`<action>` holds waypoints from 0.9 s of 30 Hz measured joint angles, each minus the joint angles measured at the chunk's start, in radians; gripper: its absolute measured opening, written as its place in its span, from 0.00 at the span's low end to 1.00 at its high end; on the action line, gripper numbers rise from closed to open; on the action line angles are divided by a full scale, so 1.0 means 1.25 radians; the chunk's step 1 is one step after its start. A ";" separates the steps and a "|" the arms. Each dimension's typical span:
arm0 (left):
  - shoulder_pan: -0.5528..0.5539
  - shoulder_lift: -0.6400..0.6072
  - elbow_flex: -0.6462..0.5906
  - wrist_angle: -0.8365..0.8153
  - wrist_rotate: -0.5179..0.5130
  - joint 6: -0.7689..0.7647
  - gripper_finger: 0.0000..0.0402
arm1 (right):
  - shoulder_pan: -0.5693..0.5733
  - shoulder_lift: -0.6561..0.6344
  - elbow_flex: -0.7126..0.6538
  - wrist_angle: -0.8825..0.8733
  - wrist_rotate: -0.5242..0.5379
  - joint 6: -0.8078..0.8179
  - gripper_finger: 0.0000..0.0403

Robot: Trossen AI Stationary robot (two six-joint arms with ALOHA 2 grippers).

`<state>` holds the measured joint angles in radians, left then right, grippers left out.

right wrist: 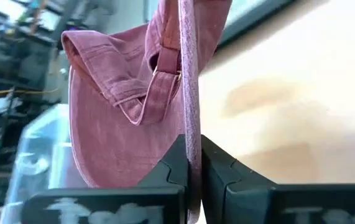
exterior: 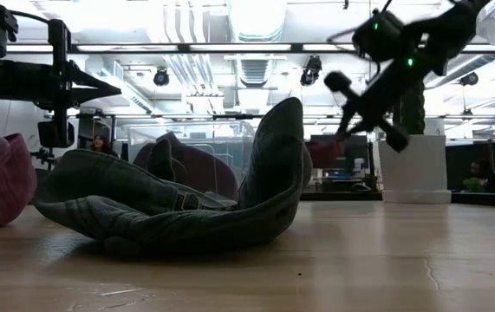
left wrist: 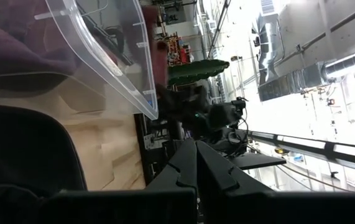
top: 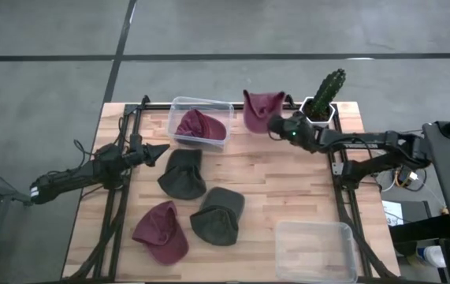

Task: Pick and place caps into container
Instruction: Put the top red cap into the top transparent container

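Maroon cap [top: 262, 107] hangs from right pincer [right wrist: 193, 163], clamped on its thin fabric edge, near the bench's [top: 288, 189] far edge, between tub [top: 201, 121] and cactus [top: 325, 93]. Risk: the soft cloth slips from so slim a grip, or drapes over the tub's rigid clear rim. Tub holds one maroon cap; three lie mid-bench. Left pincer [left wrist: 196, 165] closed, empty, beside tub.

Ceiling lights [exterior: 256, 17] glare white in the low view, leaving the olive cap [exterior: 186, 204] and both arms dark against them. The left wrist view blows out at its bright side, and its container [left wrist: 96, 56] carries pale reflections. From above, light falls evenly with faint shadows; the right wrist view's background blurs behind the sharp maroon cap [right wrist: 133, 106].
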<state>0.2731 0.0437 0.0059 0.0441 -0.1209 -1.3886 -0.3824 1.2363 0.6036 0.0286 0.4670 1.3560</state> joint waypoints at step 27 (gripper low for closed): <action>0.000 0.000 0.000 0.092 0.003 0.001 0.00 | -0.026 0.064 0.458 -0.197 -0.406 -0.662 0.03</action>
<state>0.2730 0.0437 0.0059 0.1597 -0.1170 -1.3880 -0.4148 1.3161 1.1755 -0.2182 -0.0408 0.5280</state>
